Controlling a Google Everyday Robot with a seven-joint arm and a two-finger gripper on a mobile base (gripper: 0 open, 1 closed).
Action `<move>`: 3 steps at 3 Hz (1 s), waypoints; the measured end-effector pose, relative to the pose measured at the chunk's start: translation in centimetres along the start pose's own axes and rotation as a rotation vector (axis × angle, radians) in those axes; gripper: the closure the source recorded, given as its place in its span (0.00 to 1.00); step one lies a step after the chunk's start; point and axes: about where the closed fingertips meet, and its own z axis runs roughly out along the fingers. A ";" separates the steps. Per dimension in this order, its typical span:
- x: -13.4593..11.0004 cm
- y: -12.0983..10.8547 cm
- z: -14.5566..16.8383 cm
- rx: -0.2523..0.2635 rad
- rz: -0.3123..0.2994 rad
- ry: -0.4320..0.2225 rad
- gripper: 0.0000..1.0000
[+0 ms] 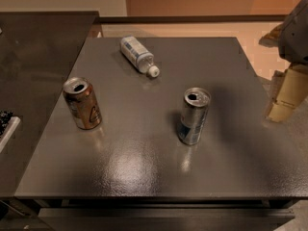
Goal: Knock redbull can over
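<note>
At the right edge of the table (144,167) hangs my gripper (287,91), wide open. Well apart to its left the redbull can (194,115) stands upright, the orange-brown can (82,103) farther left.

Three things on your table (144,177), gripper (284,97) off its right edge.
You have the redbull can (194,115) upright right of centre, the wider can (82,103) upright well apart to its left, the bottle (138,56) lying behind both near the far edge, and the gripper right of the redbull can, apart from it.
</note>
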 end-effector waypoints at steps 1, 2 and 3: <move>-0.4 -0.2 1.7 -0.041 -0.007 -0.053 0.00; -1.2 0.3 4.0 -0.095 -0.016 -0.133 0.00; -2.5 1.7 6.1 -0.156 -0.027 -0.234 0.00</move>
